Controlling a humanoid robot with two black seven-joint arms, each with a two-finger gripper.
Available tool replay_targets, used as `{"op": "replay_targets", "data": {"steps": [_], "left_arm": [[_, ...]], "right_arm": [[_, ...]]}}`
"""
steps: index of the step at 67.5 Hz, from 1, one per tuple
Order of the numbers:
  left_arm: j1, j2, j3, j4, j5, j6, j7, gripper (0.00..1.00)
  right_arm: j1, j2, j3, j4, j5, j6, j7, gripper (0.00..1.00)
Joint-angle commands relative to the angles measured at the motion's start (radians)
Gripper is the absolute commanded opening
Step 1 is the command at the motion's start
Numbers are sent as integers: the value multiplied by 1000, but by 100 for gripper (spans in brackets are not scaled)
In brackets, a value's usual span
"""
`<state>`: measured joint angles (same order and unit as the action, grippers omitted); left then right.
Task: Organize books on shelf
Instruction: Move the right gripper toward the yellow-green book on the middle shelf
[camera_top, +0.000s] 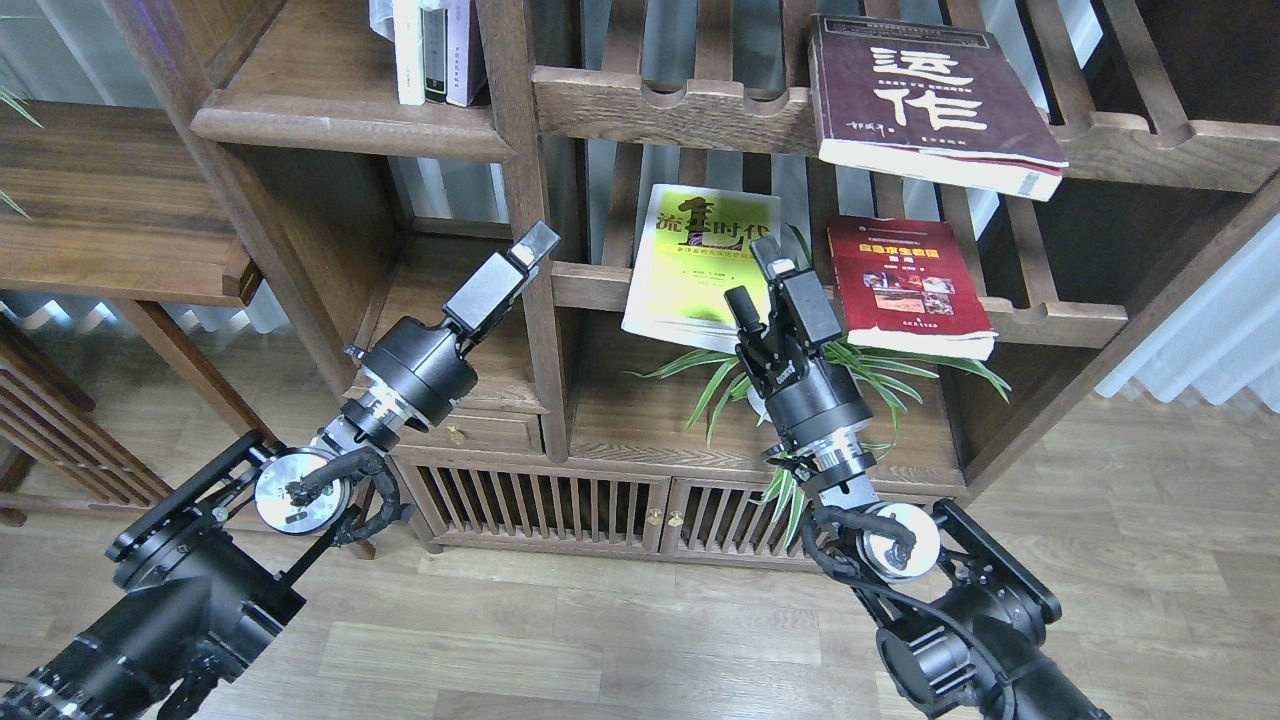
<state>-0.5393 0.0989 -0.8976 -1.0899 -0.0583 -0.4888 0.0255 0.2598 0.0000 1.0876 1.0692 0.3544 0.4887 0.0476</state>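
My left gripper is raised in front of the bookcase's vertical post, just left of the slatted racks. I see it edge-on and dark, so I cannot tell whether its fingers are spread or pressed together. It holds nothing that I can see.

My right gripper is up in front of the lower slatted rack, between two of the books. Its fingers are spread, with a clear gap between them, and they pinch nothing.

The yellow-green book lies tilted on that lower rack, its cover facing me, its lower corner hanging past the front rail; it sits just left of my right gripper. The red book lies on the same rack just to the right of that gripper, cover up, also overhanging the rail. The maroon book rests on the upper slatted rack, cover up, with its lower right corner jutting out beyond the rail.

The shelf, a solid dark board with a rounded front edge, is at upper left, well apart from all three books. On it stand a few thin volumes, upright against the post. A green plant spreads its leaves below the lower rack, behind my right arm.
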Motion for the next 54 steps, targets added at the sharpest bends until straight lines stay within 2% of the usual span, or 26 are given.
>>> {"op": "replay_targets", "data": {"steps": [1,20,54], "left_arm": [[6,1,0,2,0,0,-1,100],[16,-15,-9,16,57,0,-10,100],[36,-38,20,-2,69,0,5,100]], "right_arm": [[-2,0,0,0,0,0,0,99],[-13,0,-2,0,0,0,0,99],[-88,0,-32,8,-2,0,1,99]]}}
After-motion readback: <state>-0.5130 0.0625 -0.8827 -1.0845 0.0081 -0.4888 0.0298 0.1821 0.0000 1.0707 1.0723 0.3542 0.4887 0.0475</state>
